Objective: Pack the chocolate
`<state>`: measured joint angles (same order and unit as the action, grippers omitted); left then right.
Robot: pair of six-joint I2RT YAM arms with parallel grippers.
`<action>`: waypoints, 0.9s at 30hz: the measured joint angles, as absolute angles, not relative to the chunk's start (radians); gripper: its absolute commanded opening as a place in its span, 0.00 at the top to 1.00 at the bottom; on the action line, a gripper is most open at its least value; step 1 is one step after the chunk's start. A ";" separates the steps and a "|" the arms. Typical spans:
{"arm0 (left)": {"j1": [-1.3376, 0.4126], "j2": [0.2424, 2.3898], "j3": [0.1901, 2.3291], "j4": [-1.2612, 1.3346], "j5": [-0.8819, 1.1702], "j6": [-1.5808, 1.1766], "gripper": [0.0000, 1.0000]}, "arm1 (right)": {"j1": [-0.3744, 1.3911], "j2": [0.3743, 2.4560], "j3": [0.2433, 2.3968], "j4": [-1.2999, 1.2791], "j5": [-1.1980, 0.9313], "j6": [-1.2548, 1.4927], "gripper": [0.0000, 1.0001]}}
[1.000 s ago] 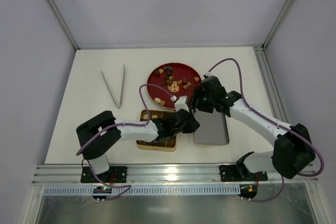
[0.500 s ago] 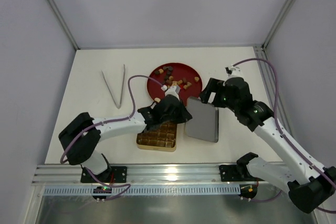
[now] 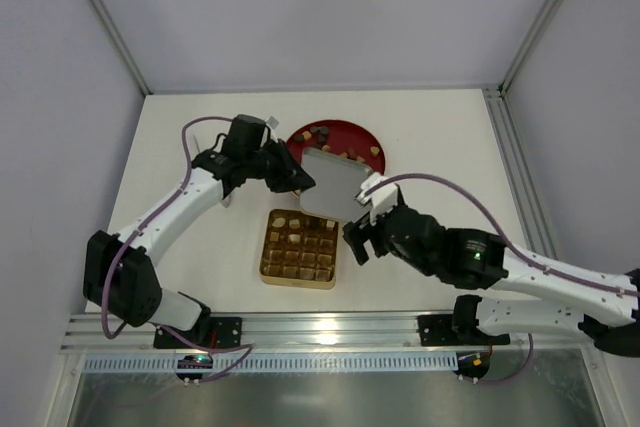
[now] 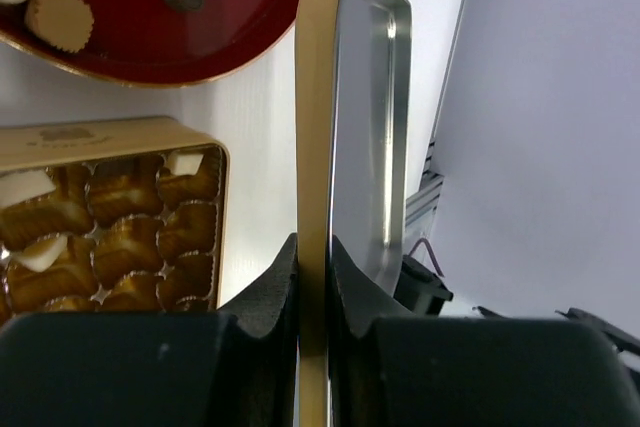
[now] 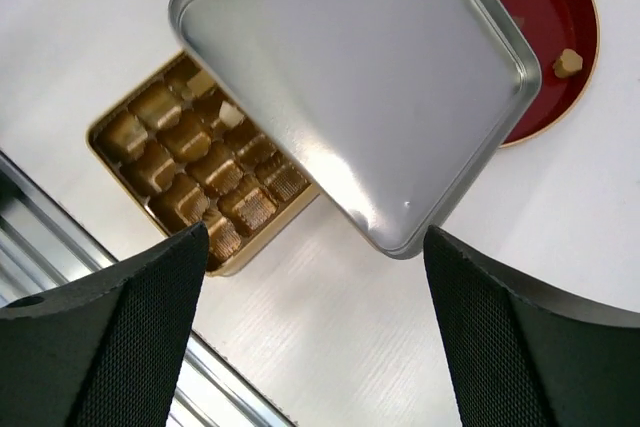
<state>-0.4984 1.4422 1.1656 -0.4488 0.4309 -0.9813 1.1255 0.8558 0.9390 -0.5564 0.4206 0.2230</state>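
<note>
Top external view is showing small brown, tan and cream chocolate pieces (image 3: 320, 133) lying partly in the gold gridded square box (image 4: 110, 131) by the table's near edge, partly on the round red plate (image 3: 345, 132) toward the far edge. The left gripper (image 4: 313, 247) is pinching the silver-lined gold lid (image 3: 335, 187), raised off the table since a second ago. The right gripper (image 3: 358, 243) is hovering spread. Closing has begun.

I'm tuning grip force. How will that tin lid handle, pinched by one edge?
Probably stiff: the tin lid shows no sag in the left claw. Its glossy metal looks slippery, so it may pivot.
</note>
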 measured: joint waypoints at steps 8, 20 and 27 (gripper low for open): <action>-0.465 1.415 1.172 -0.583 0.553 -0.987 1.00 | 1.396 1.153 1.030 -0.554 0.701 0.018 0.12; -0.464 1.390 1.172 -0.611 0.597 -0.999 1.00 | 1.411 1.334 1.066 -0.494 0.857 -0.205 0.34; -0.464 1.375 1.172 -0.618 0.603 -1.004 0.99 | 1.411 1.382 1.079 -0.477 0.907 -0.289 0.56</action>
<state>-0.4641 1.3754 1.1725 -0.6178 0.6033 -1.0039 1.4113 1.3823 1.0786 -0.4774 0.9070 -0.2893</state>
